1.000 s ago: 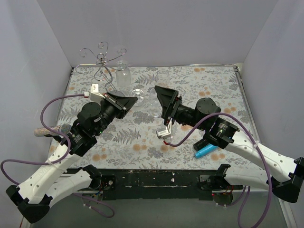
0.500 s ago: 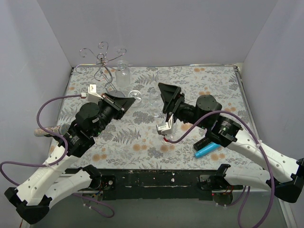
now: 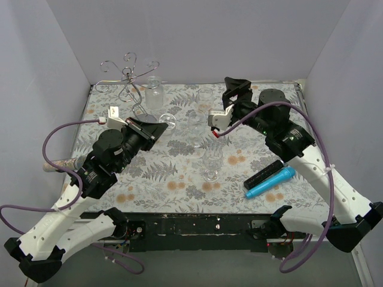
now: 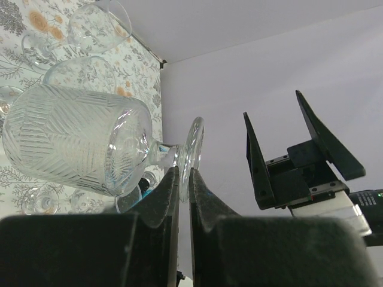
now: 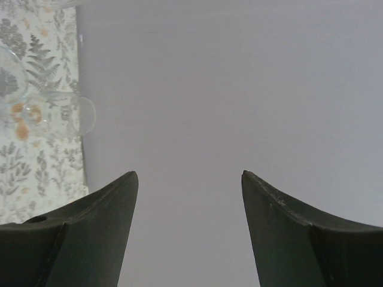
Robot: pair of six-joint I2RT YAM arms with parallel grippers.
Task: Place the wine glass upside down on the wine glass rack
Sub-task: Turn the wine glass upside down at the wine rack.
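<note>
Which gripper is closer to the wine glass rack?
Left. The left gripper is just front-right of the wine glass rack; the right gripper is far off to its right.

The wine glass is clear glass, its bowl ribbed in a herringbone cut and its foot smooth. The left gripper has matt black, faintly grainy plastic fingers. At eleven o'clock on the desk, which has a matt floral-print cover, the wine glass rack is shiny silver wire. At four o'clock lies a smooth blue plastic tube.
</note>
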